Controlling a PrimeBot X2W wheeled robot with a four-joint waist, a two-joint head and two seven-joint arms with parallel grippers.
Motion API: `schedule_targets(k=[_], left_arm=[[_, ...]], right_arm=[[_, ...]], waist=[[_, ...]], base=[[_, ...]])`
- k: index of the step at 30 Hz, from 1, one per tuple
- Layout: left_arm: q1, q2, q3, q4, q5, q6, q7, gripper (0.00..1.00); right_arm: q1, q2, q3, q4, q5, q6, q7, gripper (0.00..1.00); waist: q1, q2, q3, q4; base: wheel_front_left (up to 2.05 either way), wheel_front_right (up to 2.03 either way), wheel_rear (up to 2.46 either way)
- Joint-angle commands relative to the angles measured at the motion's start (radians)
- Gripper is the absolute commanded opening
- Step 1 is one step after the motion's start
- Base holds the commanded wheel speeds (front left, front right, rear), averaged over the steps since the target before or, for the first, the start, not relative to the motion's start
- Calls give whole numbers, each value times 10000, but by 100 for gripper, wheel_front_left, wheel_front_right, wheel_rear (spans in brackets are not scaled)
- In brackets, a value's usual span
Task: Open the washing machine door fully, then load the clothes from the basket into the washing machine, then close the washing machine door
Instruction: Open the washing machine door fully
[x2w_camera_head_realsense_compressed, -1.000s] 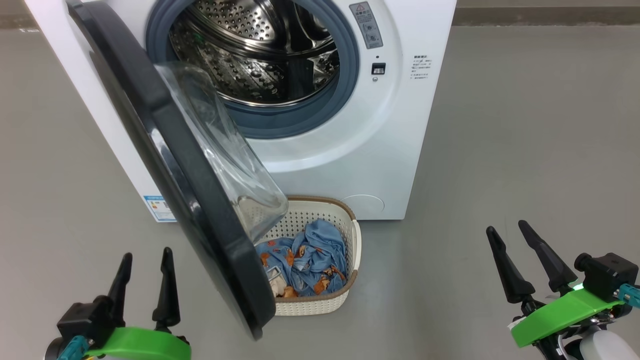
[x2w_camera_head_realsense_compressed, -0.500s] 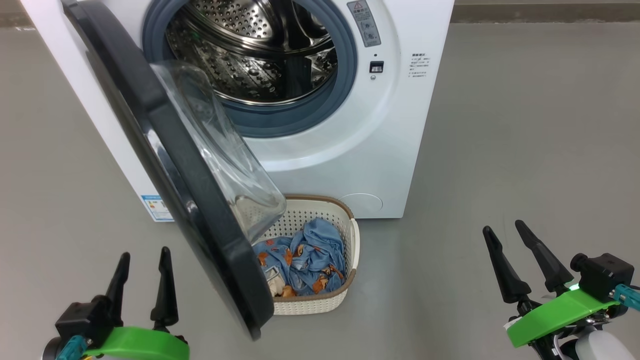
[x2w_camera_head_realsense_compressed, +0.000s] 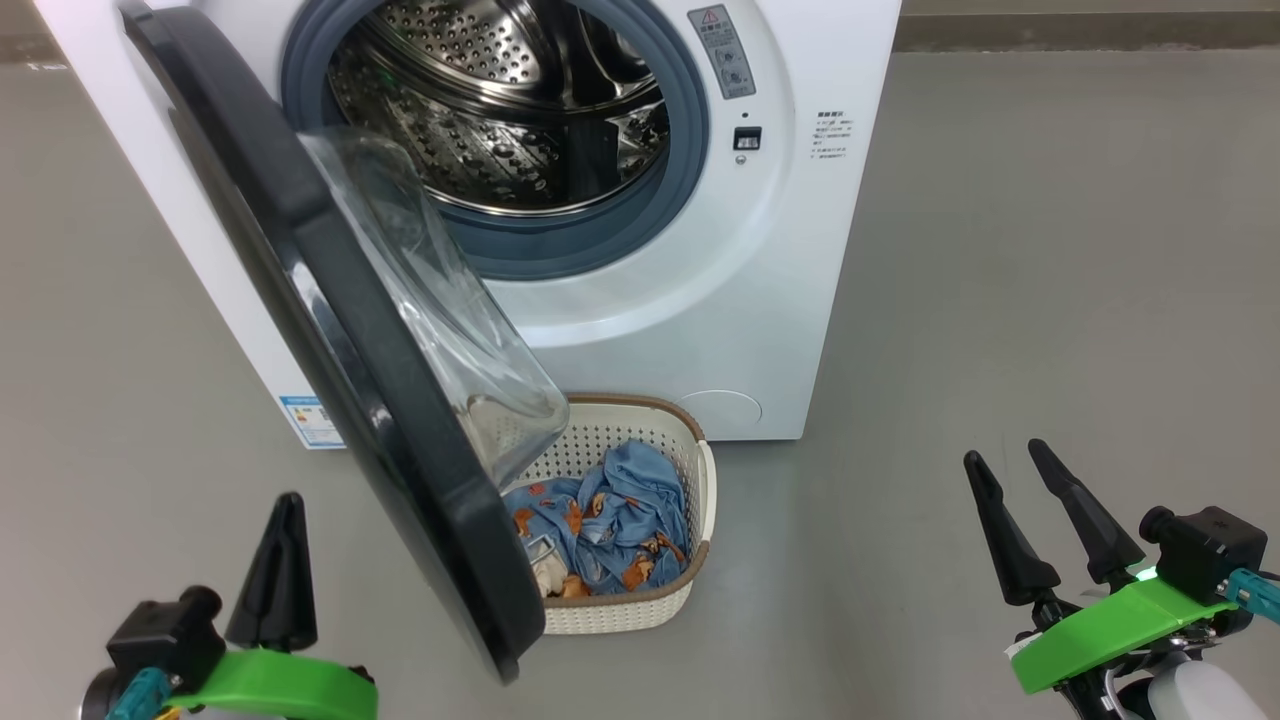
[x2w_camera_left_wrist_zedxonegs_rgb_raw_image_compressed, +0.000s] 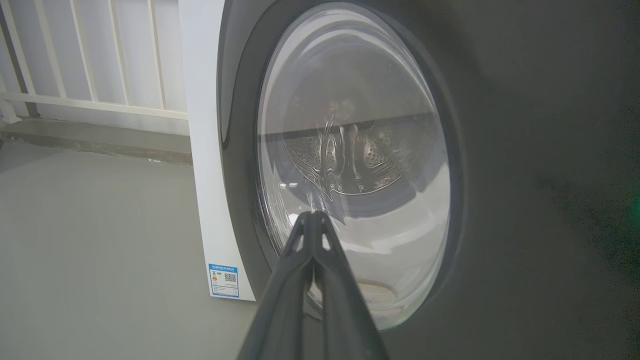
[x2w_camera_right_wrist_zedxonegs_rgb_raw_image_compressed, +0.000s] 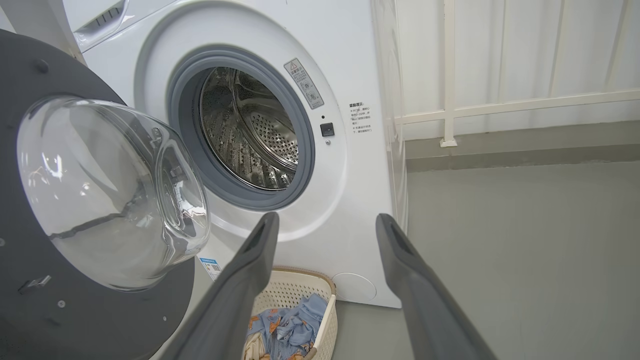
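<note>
Low at the left of the head view, the left pincer (x2w_camera_head_realsense_compressed: 288, 515) points up with its two dark fingers pressed together into one blade. It is closed on nothing and stands near the outer face of the washing machine door (x2w_camera_head_realsense_compressed: 300, 270) without touching it. At the lower right the right pincer (x2w_camera_head_realsense_compressed: 1005, 452) leans a little leftward, fingers spread and empty, well apart from the washing machine (x2w_camera_head_realsense_compressed: 780, 250).

The door hangs partly open, swung out over the basket (x2w_camera_head_realsense_compressed: 625, 610). The basket sits on the grey floor (x2w_camera_head_realsense_compressed: 1050, 250) against the machine's front. The clothes (x2w_camera_head_realsense_compressed: 620, 510) lie inside it, blue with orange figures.

The left wrist view looks at the door's outer side, which the head view sees edge-on. The steel drum (x2w_camera_left_wrist_zedxonegs_rgb_raw_image_compressed: 345, 165) shows through the glass, the closed fingertips sit before the window, and a white railing (x2w_camera_left_wrist_zedxonegs_rgb_raw_image_compressed: 100, 105) stands behind.

The right wrist view gives the inner side. The glass bowl (x2w_camera_right_wrist_zedxonegs_rgb_raw_image_compressed: 110, 190) bulges toward the grey-blue gasket (x2w_camera_right_wrist_zedxonegs_rgb_raw_image_compressed: 182, 130), and the basket shows between that pincer's parted fingers.
</note>
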Motion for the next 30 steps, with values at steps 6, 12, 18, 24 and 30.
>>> schedule_targets(k=[6, 12, 18, 24, 30], left_arm=[[-557, 195, 342, -1228, 396, 19, -63, 0], [-593, 191, 83, -3237, 743, 157, -63, 0], [-441, 185, -642, -4850, 851, 223, 143, 0], [-310, 181, -1727, -5789, 673, 171, 624, 0], [-149, 178, -2822, -5636, 232, 131, 884, 0]], right_arm=[[67, -126, 164, -246, -106, 16, -120, 100], [109, -96, 227, -206, -68, 16, -120, 100], [100, -77, 306, -172, -40, 16, -120, 100], [76, -51, 354, -175, -7, 16, -120, 100], [48, -12, 407, -173, 7, 16, -120, 100]], waist=[[0, 0, -66, 70], [0, 0, -175, 131], [0, 0, -229, 138], [0, 0, -192, 113], [0, 0, -152, 51]], base=[[0, 0, 0], [0, 0, 0], [0, 0, 0], [0, 0, 0], [0, 0, 0]])
